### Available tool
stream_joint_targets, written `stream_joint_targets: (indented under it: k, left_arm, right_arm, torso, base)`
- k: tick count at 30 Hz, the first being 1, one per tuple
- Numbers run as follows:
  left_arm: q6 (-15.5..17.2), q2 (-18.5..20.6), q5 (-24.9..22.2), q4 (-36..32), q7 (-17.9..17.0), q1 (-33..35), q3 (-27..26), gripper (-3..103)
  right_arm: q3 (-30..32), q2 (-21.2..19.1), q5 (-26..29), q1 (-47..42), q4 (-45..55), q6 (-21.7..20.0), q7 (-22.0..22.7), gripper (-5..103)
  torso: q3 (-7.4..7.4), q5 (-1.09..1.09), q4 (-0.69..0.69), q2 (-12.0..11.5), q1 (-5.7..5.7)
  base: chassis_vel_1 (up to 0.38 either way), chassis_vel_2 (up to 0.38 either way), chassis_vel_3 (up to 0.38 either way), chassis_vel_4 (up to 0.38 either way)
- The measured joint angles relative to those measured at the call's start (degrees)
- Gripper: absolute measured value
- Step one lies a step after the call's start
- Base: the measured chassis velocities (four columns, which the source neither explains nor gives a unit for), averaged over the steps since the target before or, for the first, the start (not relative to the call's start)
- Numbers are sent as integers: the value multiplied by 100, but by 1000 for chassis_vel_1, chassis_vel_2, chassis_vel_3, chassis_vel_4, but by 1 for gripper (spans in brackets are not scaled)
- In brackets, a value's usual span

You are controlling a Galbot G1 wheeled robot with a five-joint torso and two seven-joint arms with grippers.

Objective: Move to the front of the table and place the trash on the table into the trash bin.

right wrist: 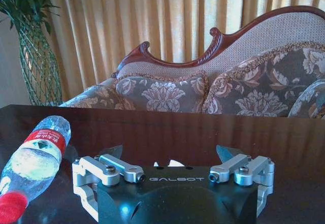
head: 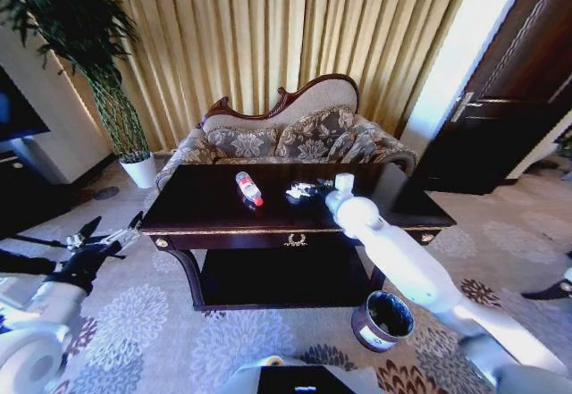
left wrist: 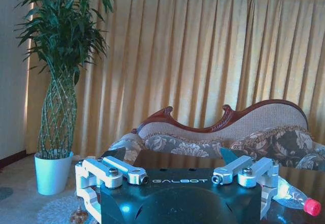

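The dark glossy table (head: pixel 206 211) stands in front of me. On it lies a clear bottle (head: pixel 248 188) with a red label and cap, also seen in the right wrist view (right wrist: pixel 34 158) and the left wrist view (left wrist: pixel 294 197). My right gripper (head: pixel 307 190) is low over the tabletop just right of the bottle, open, with a white paper wad (right wrist: pixel 170 162) showing between its fingers (right wrist: pixel 112 152). My left gripper (head: pixel 112 226) hangs open off the table's left end, empty. The round dark trash bin (head: pixel 382 320) sits on the carpet under my right arm.
A patterned sofa (head: pixel 286 139) stands close behind the table, with curtains behind it. A tall plant in a white pot (head: pixel 140 170) is at the far left. A dark door (head: pixel 518 81) is at the right. Patterned carpet surrounds the table.
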Motion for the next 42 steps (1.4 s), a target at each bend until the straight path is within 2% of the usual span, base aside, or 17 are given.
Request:
stream_joint_targets:
  k: [11,23,24,25,26,28,29,30,32,36,38,39,40,41,42]
  left_arm:
    - [2,-82,2,-81,27,9,10,100]
    - [12,-117,-11,-182,31,46,10,100]
    - [12,-100,-18,-186,31,37,16,100]
    - [12,-95,-20,-186,31,35,22,100]
    - [12,-93,-21,-186,31,34,26,100]
    - [12,-92,-21,-186,31,34,29,100]
    - [12,-86,-23,-177,31,34,33,100]
    - [12,-78,-24,-163,31,35,33,100]
    - [12,-70,-25,-151,33,37,33,100]
    - [1,-45,-30,-61,56,28,32,100]
    - [-8,-44,-30,-39,59,26,32,100]
    - [-13,-44,-30,-17,63,26,32,100]
    - [-18,-39,-30,7,72,26,32,100]
    - [-20,-36,-31,18,78,26,32,100]
    - [-26,-27,-31,38,93,26,31,100]
  right_arm:
    - [-238,386,48,197,-573,-235,256,100]
    - [-191,498,-217,65,-876,-232,250,101]
    - [-191,493,-292,39,-882,-215,244,92]
    - [-188,492,-314,34,-882,-210,241,92]
    - [-183,492,-329,30,-882,-207,239,87]
    - [-180,492,-339,28,-880,-205,238,87]
    - [-176,494,-356,28,-878,-199,235,76]
    - [-176,499,-362,29,-878,-194,234,71]
    - [-175,503,-364,31,-882,-191,233,71]
    - [-171,525,-377,42,-910,-159,229,49]
    - [-170,532,-387,41,-919,-135,228,49]
    - [-171,541,-401,37,-937,-102,225,43]
    - [-171,555,-423,29,-960,-78,223,33]
    - [-171,560,-426,27,-964,-74,222,33]
    - [-170,570,-433,24,-974,-68,221,28]
  torso:
    - [-1,0,0,0,0]
    - [0,0,0,0,0]
    - [-1,0,0,0,0]
    - [0,0,0,0,0]
    - [-1,1,0,0,0]
    - [-1,1,0,0,0]
    - [-1,0,0,0,0]
    - [-1,0,0,0,0]
    - [0,0,0,0,0]
    - [-1,0,1,0,0]
    - [-1,0,1,0,0]
    - [-1,0,1,0,0]
    - [-1,0,1,0,0]
    - [0,0,1,0,0]
    - [-1,0,1,0,0]
  base:
    - [0,0,0,0]
    - [0,0,0,0]
    - [0,0,0,0]
    - [0,0,0,0]
    - [0,0,0,0]
    - [0,0,0,0]
    - [0,0,0,0]
    - [0,0,0,0]
    - [0,0,0,0]
    - [0,0,0,0]
    - [0,0,0,0]
    - [0,0,0,0]
    - [0,0,0,0]
    - [0,0,0,0]
    - [0,0,0,0]
